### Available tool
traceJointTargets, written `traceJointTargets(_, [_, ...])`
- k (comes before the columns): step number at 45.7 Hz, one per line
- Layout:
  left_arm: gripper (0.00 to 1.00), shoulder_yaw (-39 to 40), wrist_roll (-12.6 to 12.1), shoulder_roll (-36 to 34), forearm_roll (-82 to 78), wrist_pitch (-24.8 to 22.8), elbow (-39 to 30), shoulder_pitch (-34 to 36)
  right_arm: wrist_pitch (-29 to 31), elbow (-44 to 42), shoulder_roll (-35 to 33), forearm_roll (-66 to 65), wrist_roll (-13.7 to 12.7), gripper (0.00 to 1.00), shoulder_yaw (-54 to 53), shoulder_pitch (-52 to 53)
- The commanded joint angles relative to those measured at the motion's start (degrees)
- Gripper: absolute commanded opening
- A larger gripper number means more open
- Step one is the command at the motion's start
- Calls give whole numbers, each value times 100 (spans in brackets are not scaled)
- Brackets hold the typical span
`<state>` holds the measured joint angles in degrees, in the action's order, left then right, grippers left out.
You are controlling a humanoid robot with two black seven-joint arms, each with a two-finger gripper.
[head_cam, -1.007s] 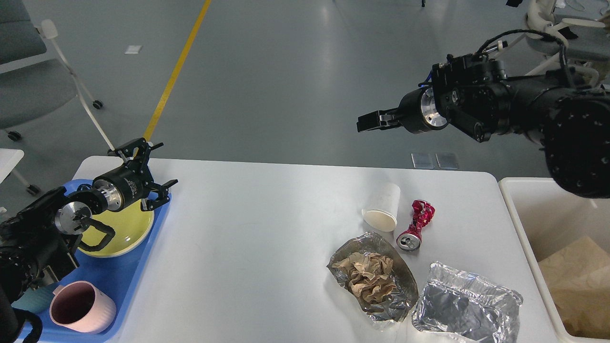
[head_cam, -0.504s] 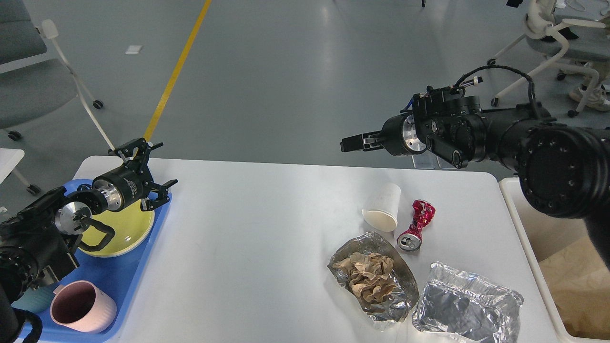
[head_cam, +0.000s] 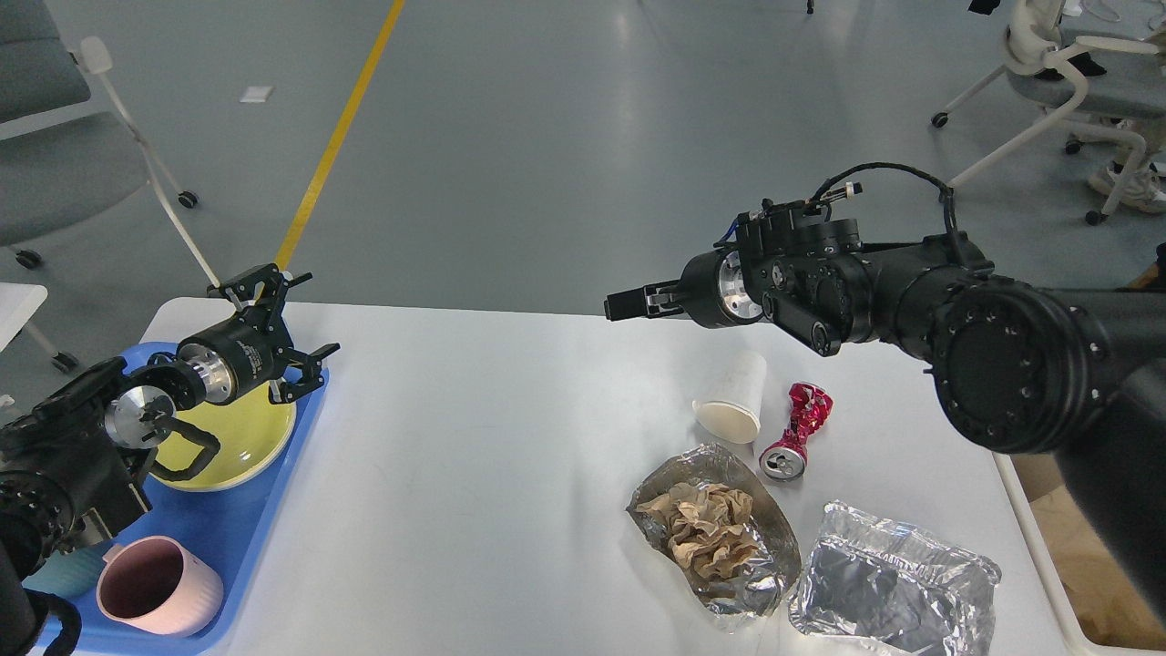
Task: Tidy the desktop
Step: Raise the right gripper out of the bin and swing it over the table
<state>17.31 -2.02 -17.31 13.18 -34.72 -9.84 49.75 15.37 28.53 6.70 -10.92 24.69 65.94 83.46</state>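
Rubbish on the large smooth white worktop (head_cam: 510,437) lies below the nearer right gripper (head_cam: 619,305), fingers apparently pressed together; left gripper (head_cam: 282,333) spread, well apart.

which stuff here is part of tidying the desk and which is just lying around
Part of the job:
desktop
paper cup, on its side
crushed red can
foil sheet with crumpled brown paper
foil container
blue tray
bin

Just there:
office chairs
yellow floor line
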Motion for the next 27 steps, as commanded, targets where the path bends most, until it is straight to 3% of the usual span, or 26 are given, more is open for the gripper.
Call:
traceJointTargets(1, [96, 0, 0, 0, 0, 0, -1, 0, -7, -50, 42, 11, -8, 100, -3, -110])
traceJointTargets(27, [96, 0, 0, 0, 0, 0, -1, 0, -148, -252, -20, -7, -8, 100, 314, -93])
